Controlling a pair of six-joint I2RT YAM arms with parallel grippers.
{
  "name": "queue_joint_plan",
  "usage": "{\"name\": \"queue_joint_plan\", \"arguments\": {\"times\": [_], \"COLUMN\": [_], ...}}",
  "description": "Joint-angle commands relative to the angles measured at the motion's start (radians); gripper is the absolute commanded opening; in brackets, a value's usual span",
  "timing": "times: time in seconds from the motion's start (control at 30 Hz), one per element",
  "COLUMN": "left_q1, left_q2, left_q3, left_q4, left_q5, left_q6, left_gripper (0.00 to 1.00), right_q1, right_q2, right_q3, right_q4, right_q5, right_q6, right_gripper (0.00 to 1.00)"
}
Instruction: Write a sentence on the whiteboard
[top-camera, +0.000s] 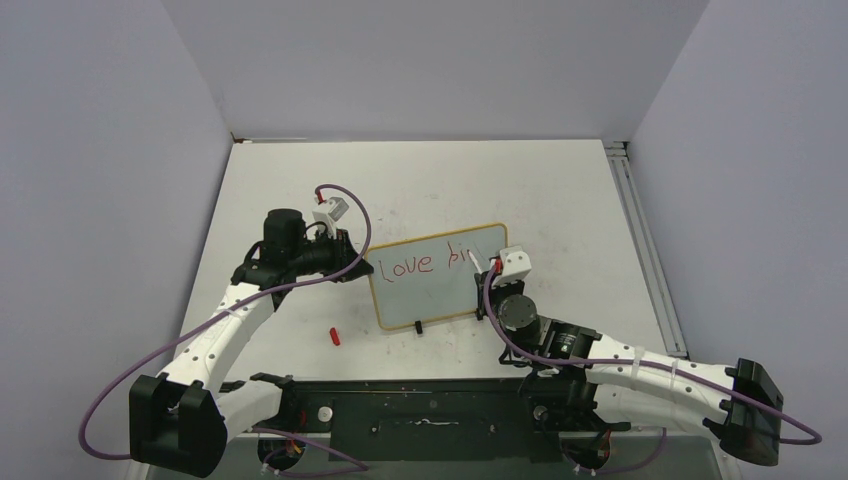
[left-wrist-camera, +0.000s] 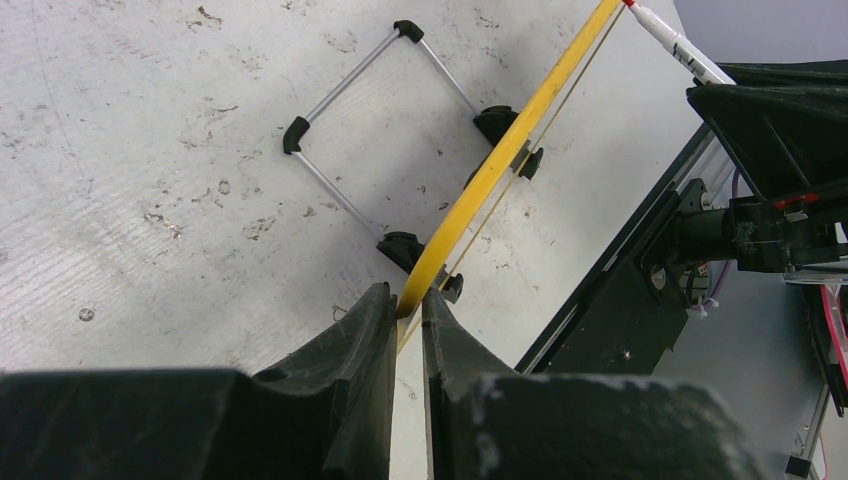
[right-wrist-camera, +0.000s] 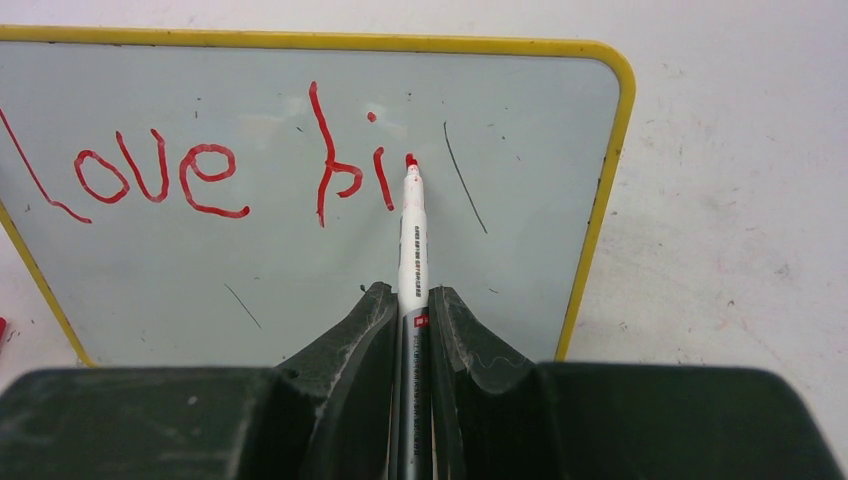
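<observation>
The whiteboard (top-camera: 440, 295) stands tilted on the table, yellow-framed, with black feet. Red writing (right-wrist-camera: 160, 175) on it reads "love bi". My left gripper (top-camera: 352, 262) is shut on the board's left edge; in the left wrist view (left-wrist-camera: 408, 303) the yellow frame (left-wrist-camera: 500, 155) runs edge-on from between its jaws. My right gripper (right-wrist-camera: 405, 300) is shut on a white red-tipped marker (right-wrist-camera: 412, 235). The marker's tip touches the board just right of the "i". In the top view the right gripper (top-camera: 492, 268) is at the board's right part.
A red marker cap (top-camera: 335, 336) lies on the table in front of the board's left corner. The board's wire stand (left-wrist-camera: 380, 120) shows behind it in the left wrist view. A metal rail (top-camera: 640, 230) runs along the table's right edge. A thin dark stroke (right-wrist-camera: 465, 178) marks the board.
</observation>
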Motion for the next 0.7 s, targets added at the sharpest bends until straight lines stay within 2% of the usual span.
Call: {"name": "queue_joint_plan", "arguments": {"times": [0.0,0.67], "left_q1": [0.0,-0.001], "left_q2": [-0.021,-0.024], "left_q3": [0.022,0.02], "left_q4": [0.012,0.013], "left_q5": [-0.001,-0.002], "left_q6": [0.002,0.001], "left_gripper": [0.1,0.1], "right_q1": [-0.014,-0.015], "right_q2": [0.01,-0.043], "right_q3": [0.03,0.0], "right_q4": [0.054,-0.029], "right_q5": [0.018,0.063], "right_q6": [-0.01,0.049], "right_gripper": [0.05,0.05]}}
